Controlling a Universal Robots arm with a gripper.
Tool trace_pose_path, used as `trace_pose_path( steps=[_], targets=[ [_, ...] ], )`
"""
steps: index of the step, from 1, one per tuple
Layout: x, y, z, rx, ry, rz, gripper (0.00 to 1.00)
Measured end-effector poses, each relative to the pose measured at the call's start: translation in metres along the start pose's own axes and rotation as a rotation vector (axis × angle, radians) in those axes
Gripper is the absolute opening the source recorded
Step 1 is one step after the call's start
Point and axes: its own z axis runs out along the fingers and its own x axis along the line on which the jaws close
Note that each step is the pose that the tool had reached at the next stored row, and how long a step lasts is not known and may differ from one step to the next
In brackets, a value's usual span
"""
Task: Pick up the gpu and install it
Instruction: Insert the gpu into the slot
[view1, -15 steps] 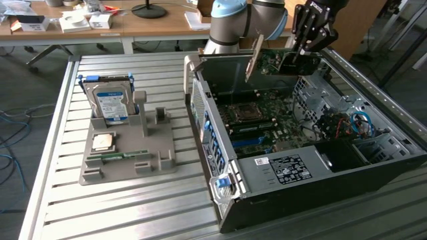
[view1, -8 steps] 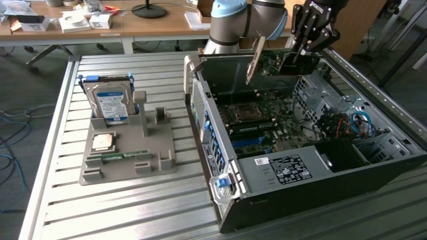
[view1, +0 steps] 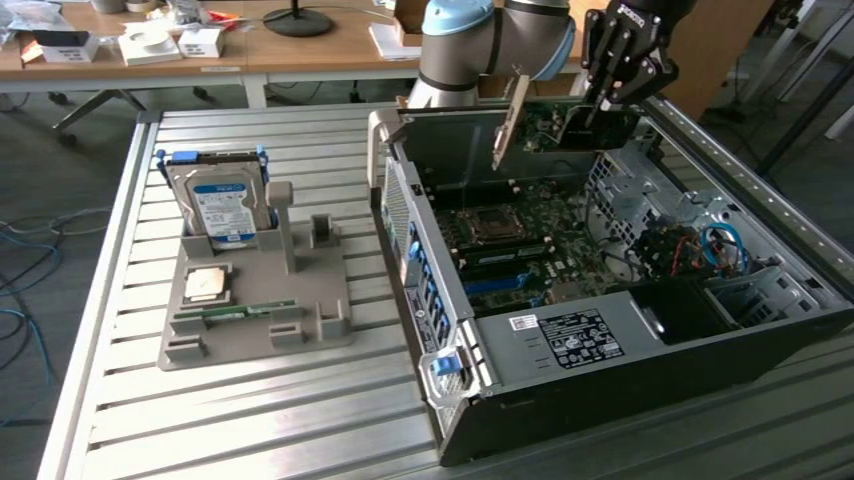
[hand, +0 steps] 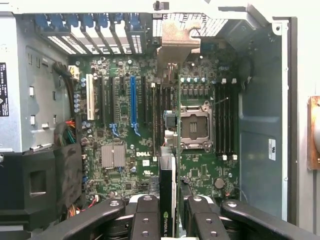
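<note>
A slatted silver metal table carries an open dark grey steel computer case, lying on its side with its green motherboard facing up. Beside the case, on the exterior view's left, sits a grey plastic parts holder.

The black multi-fingered gripper hangs over the far end of the case. Its fingers are drawn narrow, clamped on the upper edge of the gpu, a thin dark green-black card with a pale silver end bracket. The card is lifted clear, above the case's open side and not seated.

The step in hand looks like the carry-and-align stage of the install. Seating should call for the card's lower edge to sit squarely over one expansion slot, such as the long blue slot inside the case, with the bracket meeting the case's rear openings.

In the wrist view the gpu stands on edge. Its long axis runs roughly parallel to the slots, and the bracket end points toward the case's rear wall.
</note>
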Motion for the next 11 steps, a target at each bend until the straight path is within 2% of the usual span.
trace_pose_path(
  steps=[11],
  targets=[
    [0.0001,0.001,0.0001,0.0002,-0.0001,0.0,0.26]
  ],
)
